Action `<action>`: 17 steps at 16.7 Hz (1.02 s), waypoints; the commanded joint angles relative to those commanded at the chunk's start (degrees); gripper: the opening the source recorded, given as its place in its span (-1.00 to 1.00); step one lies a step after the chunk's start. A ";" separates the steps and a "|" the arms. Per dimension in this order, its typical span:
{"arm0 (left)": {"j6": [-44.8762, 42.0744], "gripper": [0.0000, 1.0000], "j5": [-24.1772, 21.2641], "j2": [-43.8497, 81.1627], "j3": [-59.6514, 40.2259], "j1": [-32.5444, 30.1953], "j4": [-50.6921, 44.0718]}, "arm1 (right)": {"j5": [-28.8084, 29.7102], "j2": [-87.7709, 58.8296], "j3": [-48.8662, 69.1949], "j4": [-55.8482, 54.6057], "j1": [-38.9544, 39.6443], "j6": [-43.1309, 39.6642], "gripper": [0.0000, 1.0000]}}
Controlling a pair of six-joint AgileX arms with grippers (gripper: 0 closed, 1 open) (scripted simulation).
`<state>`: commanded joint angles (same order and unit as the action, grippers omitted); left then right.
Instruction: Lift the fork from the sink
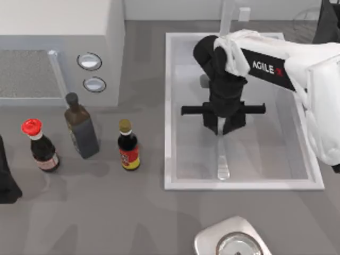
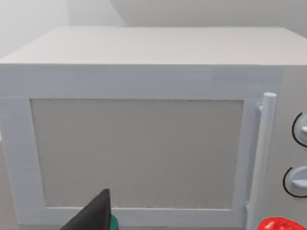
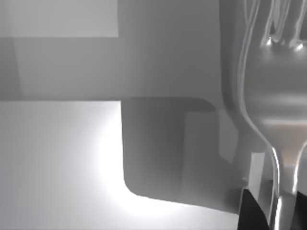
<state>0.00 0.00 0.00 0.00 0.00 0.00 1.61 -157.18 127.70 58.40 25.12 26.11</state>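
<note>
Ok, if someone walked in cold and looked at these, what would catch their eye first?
Probably the right arm reaching down into the sink, its right gripper low over the fork; the right wrist view shows the fork's neck between the fingers. Next, the three bottles standing on the counter left of the sink, before the microwave. The left gripper sits parked at the left edge.

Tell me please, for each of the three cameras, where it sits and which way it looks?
Top view: above the table, looking down at the sink, three bottles and the microwave; the right arm reaches over the basin, its tool above the fork.
Left wrist view: on the left arm, facing the microwave; a dark fingertip of its tool shows.
Right wrist view: on the right arm, close to the fork, with a dark fingertip beside its handle.
Shared: top and right wrist views show the fork.
</note>
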 joint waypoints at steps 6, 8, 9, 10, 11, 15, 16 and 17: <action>0.00 1.00 0.00 0.00 0.00 0.00 0.00 | 0.01 -1.58 13.43 12.72 0.08 0.09 -1.00; 0.00 1.00 0.00 0.00 0.00 0.00 0.00 | 0.02 -2.03 21.94 20.16 0.06 0.07 -1.00; 0.00 1.00 0.00 0.00 0.00 0.00 0.00 | 0.02 -2.19 26.04 23.90 0.05 0.05 -1.00; 0.00 1.00 0.00 0.00 0.00 0.00 0.00 | 0.02 -2.30 29.62 27.35 0.02 0.03 -1.00; 0.00 1.00 0.00 0.00 0.00 0.00 0.00 | 0.02 -2.35 32.61 30.31 -0.01 0.00 -1.00; 0.00 1.00 0.00 0.00 0.00 0.00 0.00 | 0.03 -2.20 38.55 36.21 -0.11 -0.10 -1.00; 0.00 1.00 0.00 0.00 0.00 0.00 0.00 | 0.03 -2.19 38.62 36.28 -0.11 -0.11 -1.00; 0.00 1.00 0.00 0.00 0.00 0.00 0.00 | 0.03 -2.19 38.62 36.28 -0.11 -0.11 -1.00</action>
<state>0.00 0.00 0.00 0.00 0.00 0.00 1.64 -159.37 166.32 94.68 25.01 26.00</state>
